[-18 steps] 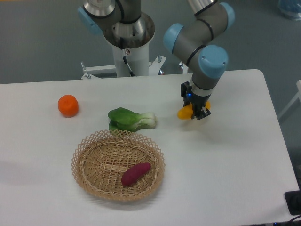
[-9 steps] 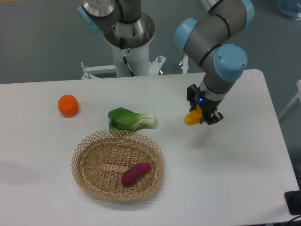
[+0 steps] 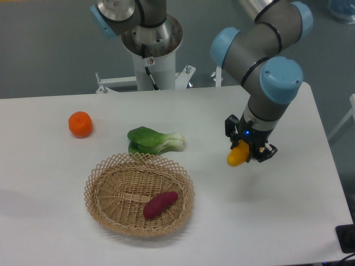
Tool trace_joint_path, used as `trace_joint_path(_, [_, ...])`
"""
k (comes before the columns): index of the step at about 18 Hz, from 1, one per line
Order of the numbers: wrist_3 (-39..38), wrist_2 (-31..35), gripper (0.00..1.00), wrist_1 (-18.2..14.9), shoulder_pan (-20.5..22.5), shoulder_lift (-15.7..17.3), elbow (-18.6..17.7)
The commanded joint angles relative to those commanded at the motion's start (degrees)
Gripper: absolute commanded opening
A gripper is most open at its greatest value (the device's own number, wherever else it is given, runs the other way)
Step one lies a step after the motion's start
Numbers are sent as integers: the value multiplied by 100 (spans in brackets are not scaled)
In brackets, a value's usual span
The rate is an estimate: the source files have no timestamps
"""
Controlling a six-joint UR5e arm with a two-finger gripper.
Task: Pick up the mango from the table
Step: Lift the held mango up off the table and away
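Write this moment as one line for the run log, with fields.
phase: lift | gripper: shut on mango | mango: off the table, tip showing below jaws | basket: holds sweet potato

The grey arm with blue joint caps reaches in from the upper right and bends down at the wrist, pointing the claw [image 3: 248, 153] toward the tabletop [image 3: 288, 210]. The black fingers are closed around the mango [image 3: 237, 157], which hangs clear of the surface, its yellow end poking out to the left.
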Motion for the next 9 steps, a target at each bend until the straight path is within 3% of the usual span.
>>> trace_joint_path(9, [-228,70,48,193,0,-229,290])
